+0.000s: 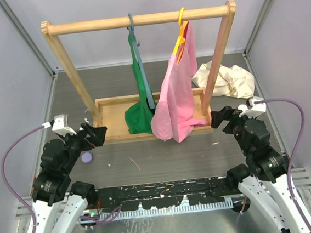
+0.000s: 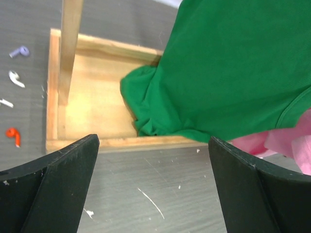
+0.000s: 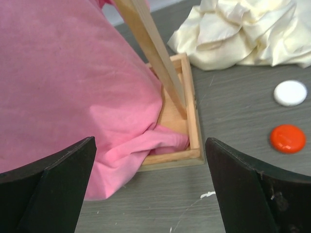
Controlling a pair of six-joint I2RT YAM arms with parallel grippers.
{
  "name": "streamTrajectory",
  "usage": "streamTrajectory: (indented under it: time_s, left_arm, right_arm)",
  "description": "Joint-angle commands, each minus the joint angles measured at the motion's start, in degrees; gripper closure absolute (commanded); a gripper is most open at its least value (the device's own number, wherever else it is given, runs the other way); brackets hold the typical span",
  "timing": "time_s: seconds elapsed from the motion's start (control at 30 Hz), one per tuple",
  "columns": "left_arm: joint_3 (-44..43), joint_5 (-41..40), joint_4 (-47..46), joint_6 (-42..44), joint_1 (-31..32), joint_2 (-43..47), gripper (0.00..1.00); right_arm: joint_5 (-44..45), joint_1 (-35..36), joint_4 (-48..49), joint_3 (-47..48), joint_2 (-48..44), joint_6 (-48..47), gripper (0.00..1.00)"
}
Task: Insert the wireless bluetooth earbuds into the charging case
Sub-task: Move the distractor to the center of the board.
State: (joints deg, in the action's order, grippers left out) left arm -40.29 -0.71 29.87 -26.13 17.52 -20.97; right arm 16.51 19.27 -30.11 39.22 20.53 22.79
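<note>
Several small earbuds lie on the grey table left of the wooden tray in the left wrist view: a purple earbud (image 2: 19, 51), a white earbud (image 2: 16, 78) and an orange earbud (image 2: 14, 137). A round purple case (image 1: 86, 157) sits closed on the table beside my left arm. In the right wrist view a round white case (image 3: 290, 92) and a round orange case (image 3: 287, 138) lie at the right. My left gripper (image 2: 153, 148) and right gripper (image 3: 150, 150) both hover open over bare table with nothing between their fingers.
A wooden clothes rack (image 1: 135, 21) stands mid-table on a tray base (image 1: 112, 120). A green garment (image 1: 141, 109) and a pink garment (image 1: 178, 92) hang from it into the tray. A crumpled cream cloth (image 1: 226, 79) lies at the back right.
</note>
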Motion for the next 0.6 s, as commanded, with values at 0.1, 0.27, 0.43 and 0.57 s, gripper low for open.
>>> streamTrajectory:
  time_s: [0.1, 0.27, 0.43, 0.57]
  left_arm:
    - [2.28, 3.62, 5.34, -13.84, 0.10, -3.58, 0.02]
    - [6.38, 6.76, 4.60, -20.46, 0.14, -7.69, 0.02]
    - [10.52, 8.29, 0.04, -25.19, 0.06, -10.80, 0.02]
    - [14.16, 7.97, -6.55, -28.90, 0.09, -13.73, 0.02]
  right_arm:
    - [-5.69, -0.26, -3.80, -2.43, 5.34, 8.55, 0.00]
    - [-8.82, -0.21, -2.36, -5.52, 8.81, 12.44, 0.00]
    - [-11.89, -0.20, 1.51, -8.86, 13.82, 13.66, 0.00]
    - [-12.30, -0.24, 6.58, -12.06, 16.47, 13.73, 0.00]
